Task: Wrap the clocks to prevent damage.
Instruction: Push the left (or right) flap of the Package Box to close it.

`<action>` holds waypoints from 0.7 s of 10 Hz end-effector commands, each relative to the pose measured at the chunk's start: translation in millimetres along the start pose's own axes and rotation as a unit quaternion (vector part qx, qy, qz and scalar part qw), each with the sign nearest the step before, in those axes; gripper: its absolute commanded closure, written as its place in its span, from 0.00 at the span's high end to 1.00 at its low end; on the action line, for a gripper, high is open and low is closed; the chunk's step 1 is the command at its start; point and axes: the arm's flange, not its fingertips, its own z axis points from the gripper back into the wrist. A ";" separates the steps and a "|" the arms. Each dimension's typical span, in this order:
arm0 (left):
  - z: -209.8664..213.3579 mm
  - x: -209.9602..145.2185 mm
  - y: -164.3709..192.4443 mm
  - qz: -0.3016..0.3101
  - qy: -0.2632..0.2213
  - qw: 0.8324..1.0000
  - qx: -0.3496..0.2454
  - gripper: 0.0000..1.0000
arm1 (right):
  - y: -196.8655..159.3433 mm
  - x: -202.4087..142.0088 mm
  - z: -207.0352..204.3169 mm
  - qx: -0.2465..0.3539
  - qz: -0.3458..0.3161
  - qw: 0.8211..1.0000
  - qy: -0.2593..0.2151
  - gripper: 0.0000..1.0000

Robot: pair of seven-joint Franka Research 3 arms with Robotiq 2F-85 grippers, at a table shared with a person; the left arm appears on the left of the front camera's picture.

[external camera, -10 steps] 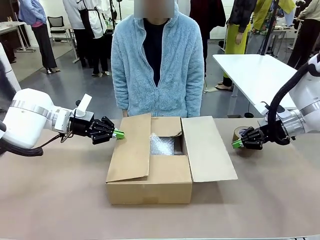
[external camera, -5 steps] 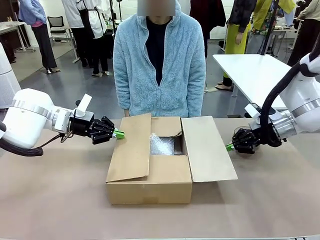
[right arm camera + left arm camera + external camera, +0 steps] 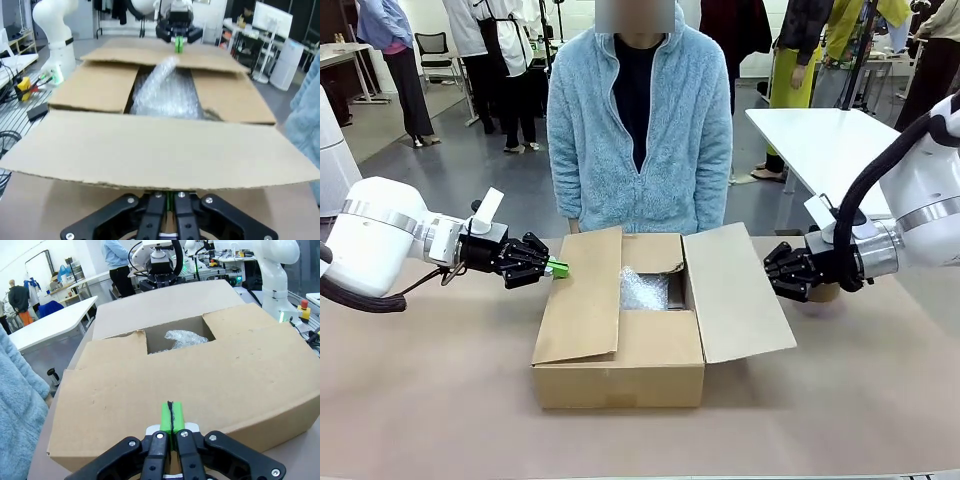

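Broadly, a brown-topped table [image 3: 440, 400] spans the scene, and a person [image 3: 640, 130] in a light-blue fleece stands at its far edge. At the table's middle sits an open cardboard box [image 3: 620, 375]. Its left flap [image 3: 582, 295] slants up and its right flap [image 3: 735, 295] tilts outward. The near flap lies flat over the front half.

The clocks [image 3: 645, 292] show as a crumpled whitish bundle of bubble wrap inside the box, in the opening toward the far wall. How many are in there cannot be told. The bundle lies between the two grippers and lower than both, with a flap standing between it and each of them. From the right wrist view it seems to stretch across the box from side to side, though its true long axis is unclear.

The left gripper [image 3: 558, 267] has its green pads pressed together, gripping nothing, tips at the left flap's outer face. The right gripper [image 3: 772, 274] is likewise closed on nothing, fingertips tucked at the right flap's outer edge. A brown tape roll [image 3: 826, 293] peeks out behind it.
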 end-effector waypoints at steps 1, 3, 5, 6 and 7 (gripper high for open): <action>-2.3 -1.5 0.5 0.000 0.008 1.000 0.004 0.01 | 10.9 4.9 -6.5 -0.002 0.025 0.999 -0.044 0.01; -2.3 -1.5 0.5 0.000 0.008 1.000 0.004 0.01 | 5.2 14.6 -21.2 0.027 0.016 0.997 -0.075 0.01; -2.3 -1.5 0.5 0.000 0.008 1.000 0.004 0.01 | 2.0 25.1 -33.6 0.043 0.021 0.994 -0.100 0.01; -2.3 -1.5 0.5 0.000 0.008 1.000 0.004 0.01 | -1.3 32.0 -39.7 0.044 0.024 0.992 -0.114 0.01; -2.3 -1.5 0.5 0.000 0.008 1.000 0.004 0.01 | -3.6 36.6 -45.4 0.046 0.026 0.991 -0.122 0.01</action>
